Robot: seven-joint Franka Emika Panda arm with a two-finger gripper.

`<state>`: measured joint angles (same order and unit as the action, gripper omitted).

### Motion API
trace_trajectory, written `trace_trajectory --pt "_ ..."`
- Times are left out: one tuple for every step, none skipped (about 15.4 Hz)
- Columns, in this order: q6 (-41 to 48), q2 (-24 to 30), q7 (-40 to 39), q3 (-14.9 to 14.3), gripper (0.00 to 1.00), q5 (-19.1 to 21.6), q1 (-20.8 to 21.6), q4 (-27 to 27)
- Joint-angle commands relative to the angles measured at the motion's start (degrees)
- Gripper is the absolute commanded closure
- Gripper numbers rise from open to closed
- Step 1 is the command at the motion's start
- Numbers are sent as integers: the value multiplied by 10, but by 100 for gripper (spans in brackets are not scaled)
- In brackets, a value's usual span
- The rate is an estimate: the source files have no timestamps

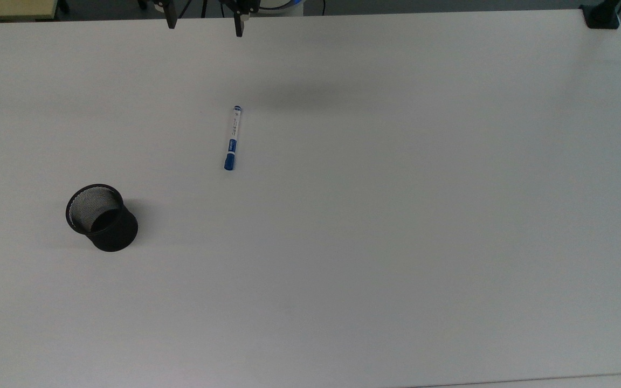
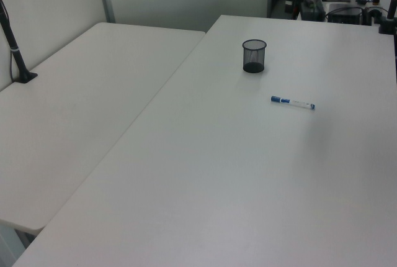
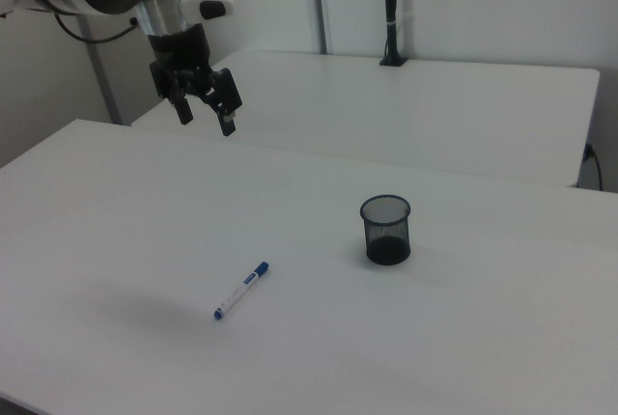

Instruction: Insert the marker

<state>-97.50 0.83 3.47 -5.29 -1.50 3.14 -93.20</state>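
The marker (image 1: pixel 232 138) lies flat on the white table (image 1: pixel 397 215), white-barrelled with a blue cap toward the top view's bottom; I also see the marker (image 2: pixel 293 102) in the left view and the marker (image 3: pixel 240 290) in the right view. A black mesh cup (image 1: pixel 101 217) stands upright to the top view's lower left of it, and the cup (image 2: pixel 254 55) and cup (image 3: pixel 386 229) appear empty. My gripper (image 3: pixel 205 116) hangs open high above the table, well apart from the marker, with nothing between its fingers; its fingertips (image 1: pixel 239 29) show at the top view's upper edge.
A second white table (image 2: pixel 74 112) adjoins on the left view's left, with a black post clamped to it (image 2: pixel 15 49). A black clamp (image 1: pixel 601 16) sits at the top view's upper right corner. Wide bare tabletop surrounds the marker and cup.
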Motion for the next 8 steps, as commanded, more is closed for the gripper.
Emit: trace_trajectory --pt "-8 8 7 -4 0 2 6 -6" --pt "-8 8 5 -4 0 2 6 -6" --pt "-8 8 4 -4 0 2 6 -6" --pt "-8 8 4 -4 0 2 6 -6" --pt "-7 8 3 -4 0 2 6 -6" --pt "-7 8 3 -4 0 2 6 -6" --pt "-7 8 3 -3 0 2 6 -6" --pt "-6 8 2 -4 0 2 6 -6"
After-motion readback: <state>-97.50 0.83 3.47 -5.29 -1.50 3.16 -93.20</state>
